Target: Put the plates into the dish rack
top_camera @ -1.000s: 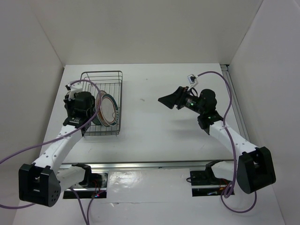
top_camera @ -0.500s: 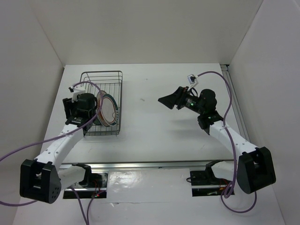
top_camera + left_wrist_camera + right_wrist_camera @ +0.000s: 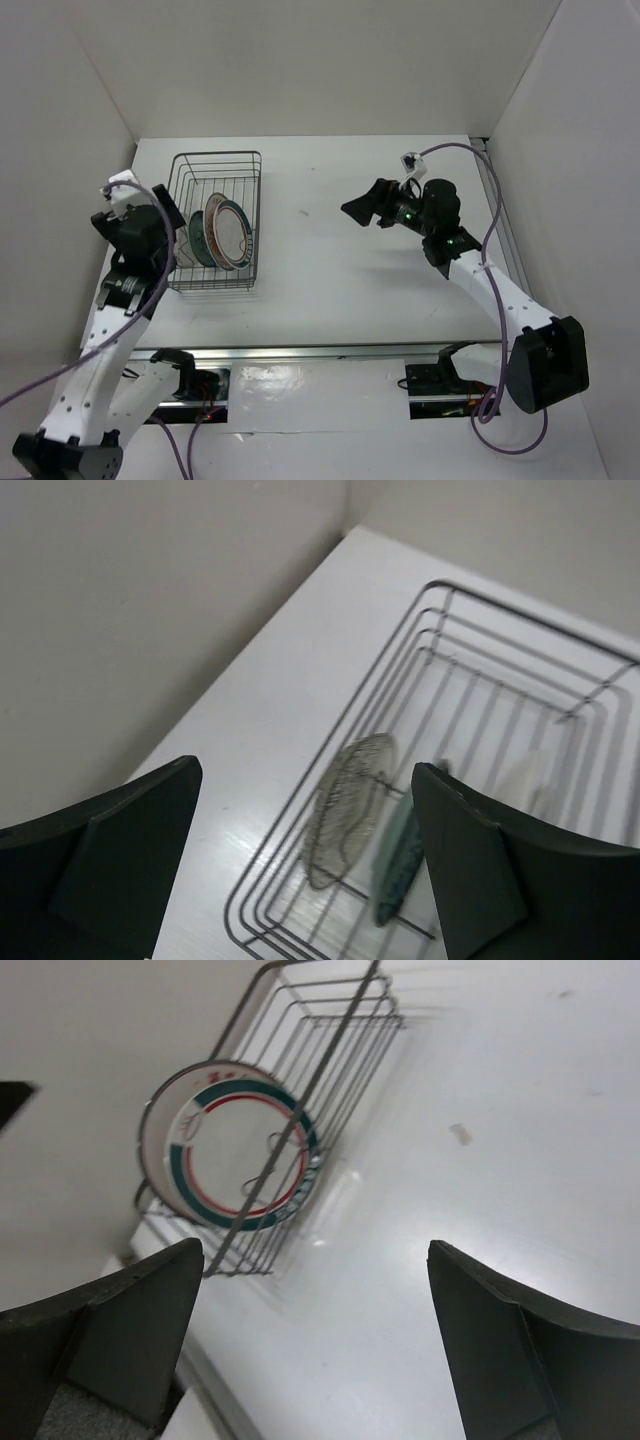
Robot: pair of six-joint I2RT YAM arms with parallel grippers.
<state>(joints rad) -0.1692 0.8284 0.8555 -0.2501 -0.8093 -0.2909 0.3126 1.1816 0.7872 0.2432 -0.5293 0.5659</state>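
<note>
The dish rack is a dark wire basket at the table's left. Plates stand on edge in it: a white one with teal and red rim bands, a teal one and a translucent beige one at the rack's left side. The left wrist view shows the beige plate, the teal plate and the rack's rim. My left gripper is open and empty, left of the rack. My right gripper is open and empty above mid-table, facing the banded plate.
White walls close in the table on the left, back and right. A metal rail runs along the near edge by the arm bases. A small scrap lies on the white table right of the rack.
My left gripper has opened and pulled back to the left, off the rack, leaving the plates standing in it. The right gripper has shifted slightly farther back.
</note>
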